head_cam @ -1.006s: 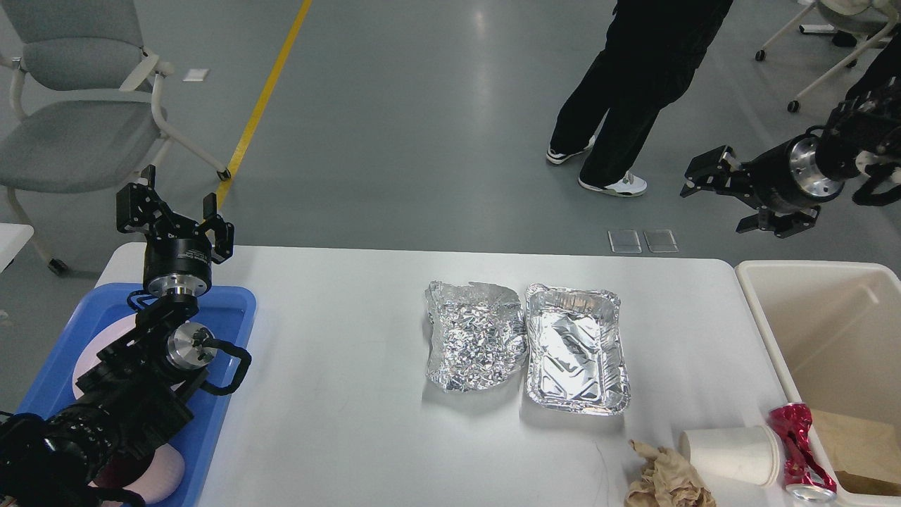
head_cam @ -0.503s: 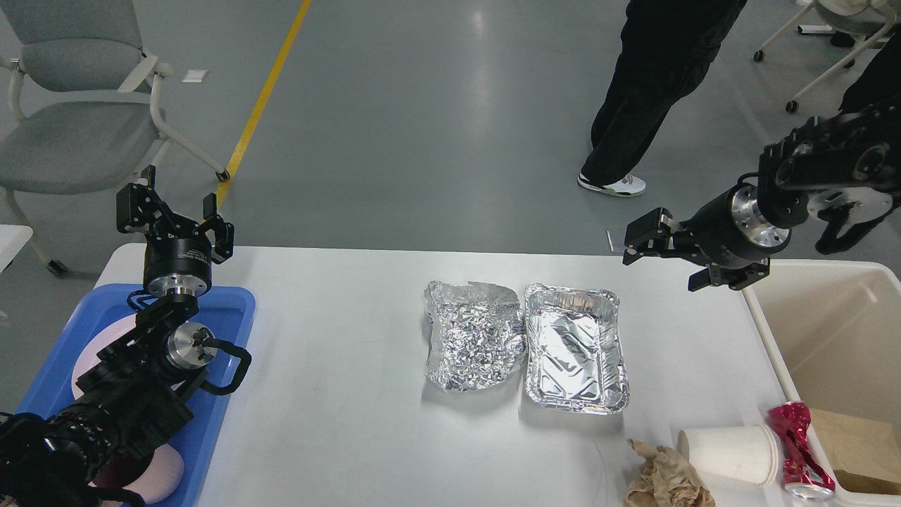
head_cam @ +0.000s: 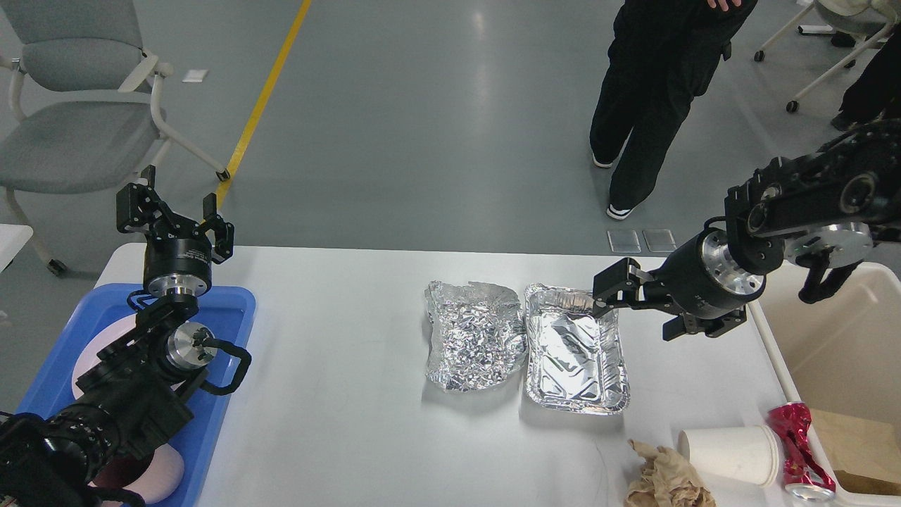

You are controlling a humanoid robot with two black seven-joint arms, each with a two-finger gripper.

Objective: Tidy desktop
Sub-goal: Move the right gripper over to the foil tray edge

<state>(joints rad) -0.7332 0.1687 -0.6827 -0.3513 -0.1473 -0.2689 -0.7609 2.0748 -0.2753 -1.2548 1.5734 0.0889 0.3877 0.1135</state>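
Right tool (head_cam: 637, 310) hangs spread over foil tray (head_cam: 576, 352) on desktop (head_cam: 338, 394).

Floor (head_cam: 422, 127): glossy grey, with a soft light reflection.
Floor line (head_cam: 264, 98): yellow stripe running diagonally.
Chair (head_cam: 67, 105): grey, white-framed, at far left.
Person (head_cam: 654, 91): dark trousers, standing far right.

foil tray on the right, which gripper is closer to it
Right. The right gripper hangs over the foil tray's far right corner; the left gripper is far off above the blue tray.
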